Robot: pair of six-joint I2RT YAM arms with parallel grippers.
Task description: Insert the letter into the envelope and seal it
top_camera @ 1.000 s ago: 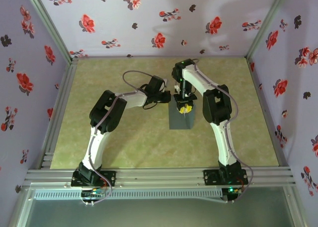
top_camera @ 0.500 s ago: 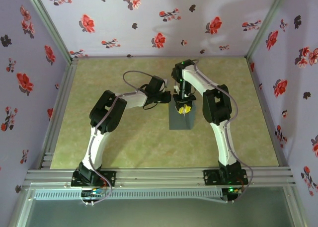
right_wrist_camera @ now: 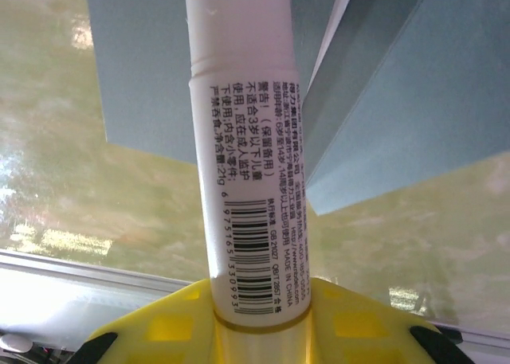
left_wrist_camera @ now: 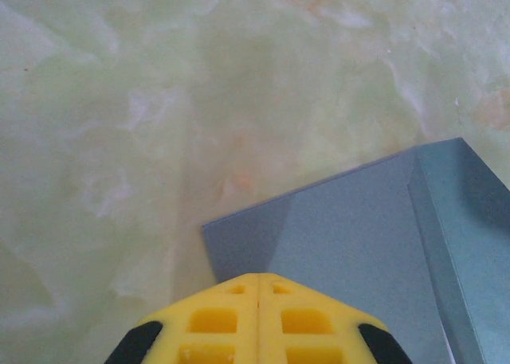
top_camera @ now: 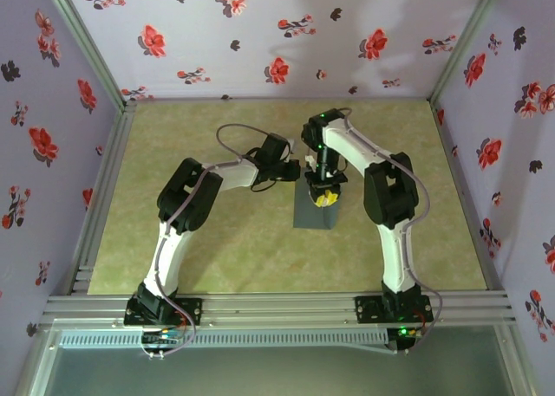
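Right claw (right_wrist_camera: 259,310) grips a white stick (right_wrist_camera: 243,141) over the envelope (right_wrist_camera: 143,69); clenched left claw (left_wrist_camera: 256,291) sits at its corner.

R gripper (top_camera: 326,198), w/ white stick (right_wrist_camera: 247,141) in its grip, has slid a bit toward 6 o'clock over the envelope (top_camera: 310,218). R arm elbow (top_camera: 395,192) swung out toward 3 o'clock. Envelope seems nudged slightly toward 6.
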